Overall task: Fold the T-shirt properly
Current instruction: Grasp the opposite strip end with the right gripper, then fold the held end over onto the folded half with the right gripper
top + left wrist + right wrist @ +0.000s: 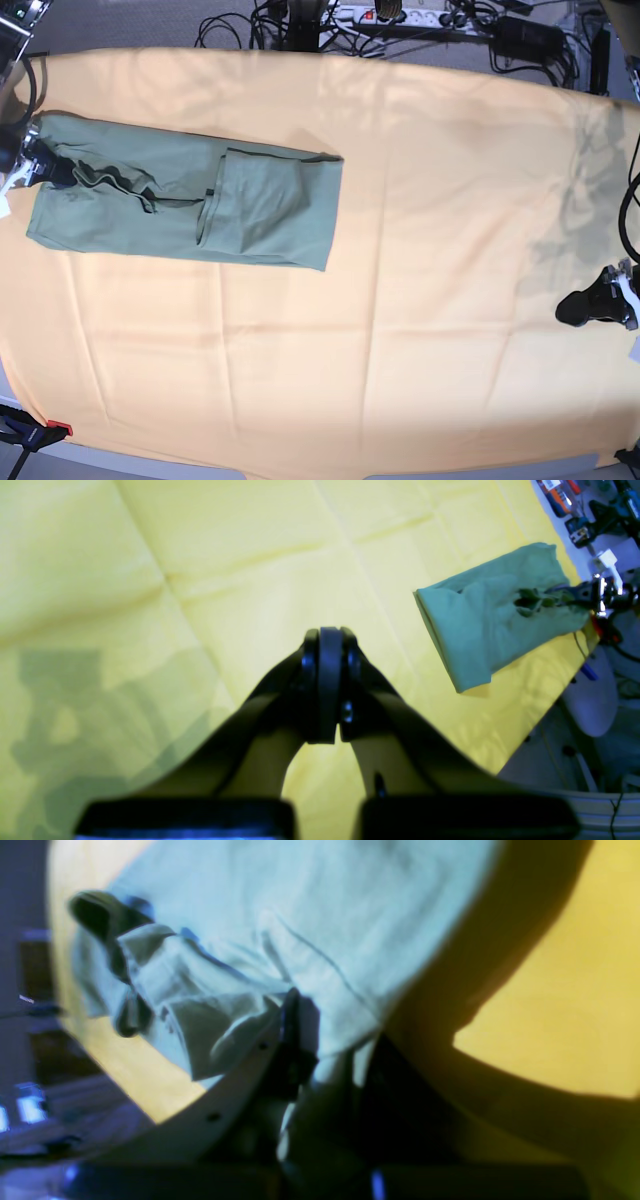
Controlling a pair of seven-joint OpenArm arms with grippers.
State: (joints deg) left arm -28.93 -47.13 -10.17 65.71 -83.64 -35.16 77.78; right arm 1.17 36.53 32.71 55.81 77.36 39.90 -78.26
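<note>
The T-shirt (pixel 185 200) lies as a long folded strip on the table (pixel 420 330), its end bunched in the right tool (pixel 35 158), which pinches the cloth. The left tool (pixel 329 680) is closed, empty, well apart. Pulling one-handed could drag the folds loose. The right wrist view is blurred, so grip depth is unclear.

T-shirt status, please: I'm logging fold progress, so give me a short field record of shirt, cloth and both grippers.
shirt: T-shirt folded into a long strip, lying flat at the base view's left
surface: yellow-orange table cloth
right gripper: right gripper shut on the T-shirt's bunched end, at the table's edge
left gripper: left gripper shut, holding nothing, above bare cloth, apart from the shirt
</note>
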